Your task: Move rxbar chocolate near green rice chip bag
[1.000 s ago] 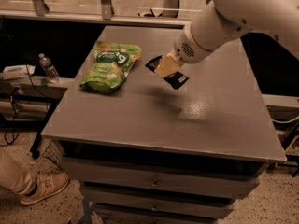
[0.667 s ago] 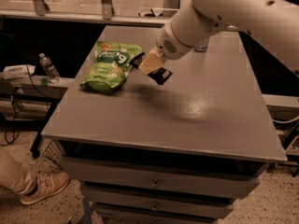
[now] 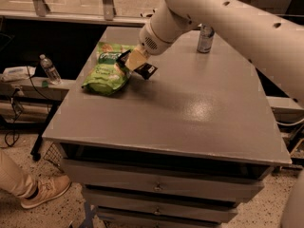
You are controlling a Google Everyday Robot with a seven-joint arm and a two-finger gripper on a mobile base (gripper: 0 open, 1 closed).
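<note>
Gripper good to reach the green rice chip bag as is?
Likely yes: the gripper, shut on the rxbar chocolate, hangs at the green rice chip bag's edge, nothing between them.

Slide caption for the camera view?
Gripper holds the rxbar chocolate beside the green rice chip bag; silver can stands farther back.

My gripper [image 3: 135, 61] pinching the rxbar chocolate [image 3: 147, 70], just beside the green rice chip bag [image 3: 107, 72], silver can [image 3: 205, 38] well apart

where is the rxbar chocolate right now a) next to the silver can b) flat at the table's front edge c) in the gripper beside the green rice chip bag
c: the gripper holds the rxbar chocolate just beside the green rice chip bag, far from the silver can.
</note>
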